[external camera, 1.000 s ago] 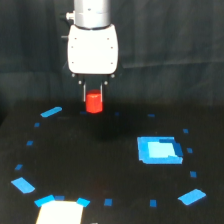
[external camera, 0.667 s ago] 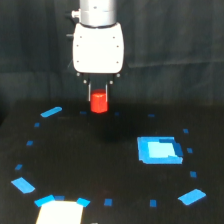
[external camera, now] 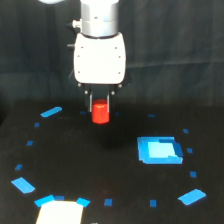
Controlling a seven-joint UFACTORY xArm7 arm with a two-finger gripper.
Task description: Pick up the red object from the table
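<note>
Jaws of the white arm's gripper (external camera: 100, 106) are closed on the small red-orange stubby block (external camera: 100, 112); dark fingers (external camera: 91, 102) press it from both sides, and its lower part sticks out below them. It hangs in the air above the flat matte black bench (external camera: 75, 165), not touching it. On the exterior view's right lies a larger blue square patch (external camera: 159, 150), well apart from the block. Small blue tape pieces (external camera: 51, 111) are scattered around in a loose ring.
</note>
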